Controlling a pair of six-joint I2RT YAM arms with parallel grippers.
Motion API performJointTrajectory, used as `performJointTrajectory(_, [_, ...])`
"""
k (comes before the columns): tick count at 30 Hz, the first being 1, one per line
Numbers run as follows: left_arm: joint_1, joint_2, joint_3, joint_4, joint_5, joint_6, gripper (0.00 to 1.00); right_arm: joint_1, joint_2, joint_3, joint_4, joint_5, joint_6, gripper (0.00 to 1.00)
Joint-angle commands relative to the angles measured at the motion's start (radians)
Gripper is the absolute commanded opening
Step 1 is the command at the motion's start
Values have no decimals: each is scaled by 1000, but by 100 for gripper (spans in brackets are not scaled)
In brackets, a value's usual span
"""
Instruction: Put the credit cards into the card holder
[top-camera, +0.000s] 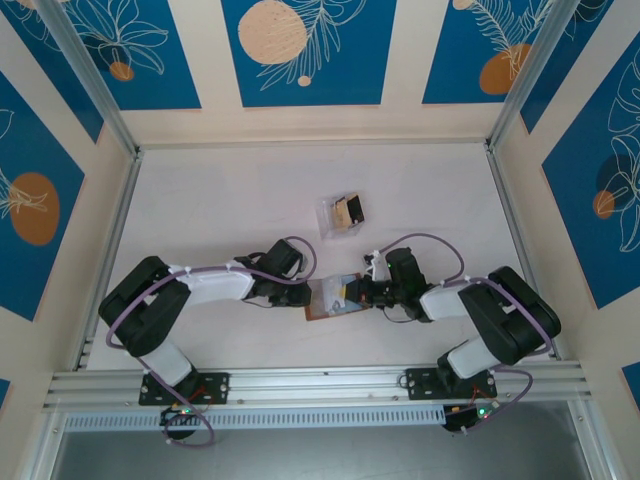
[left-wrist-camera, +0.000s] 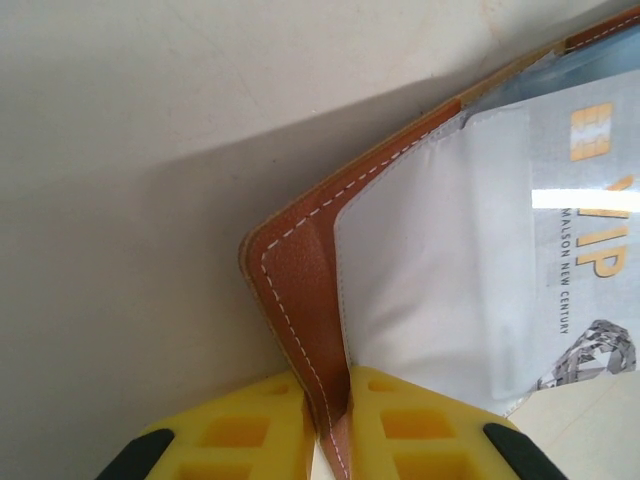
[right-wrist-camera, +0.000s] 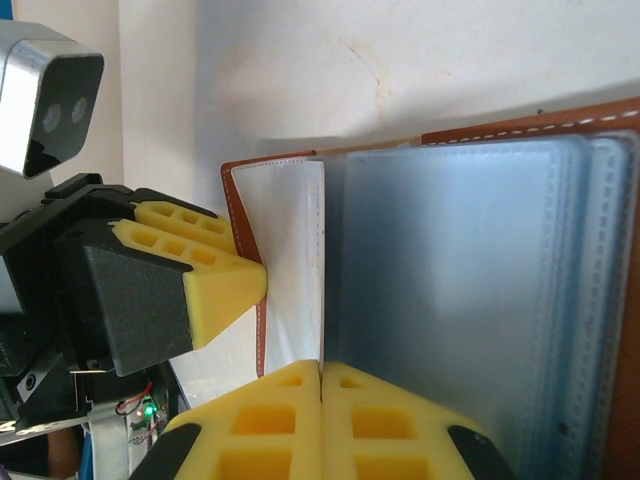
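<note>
At the holder's left edge, the left gripper is clamped on the brown leather cover. The holder sits open on the bench between the two arms, with a grey card lettered VIP tucked in one pocket. At the holder's right side the right gripper is pinched shut on a pale inner leaf, and beyond the holder, well apart, a clear box holds tan and dark cards.
</note>
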Motion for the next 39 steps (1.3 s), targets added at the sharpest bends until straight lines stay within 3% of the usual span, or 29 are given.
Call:
performJointTrajectory(1, [25, 53, -28, -123, -102, 17, 15, -1, 39, -10, 25, -39, 7, 0])
performJointTrajectory(30, [23, 44, -48, -79, -69, 6, 15, 182, 219, 137, -25, 94, 35, 0])
performJointTrajectory(34, [23, 38, -56, -77, -73, 1, 15, 189, 182, 154, -99, 122, 13, 10])
performJointTrajectory(39, [23, 34, -69, -73, -83, -7, 15, 207, 51, 227, -385, 220, -87, 26])
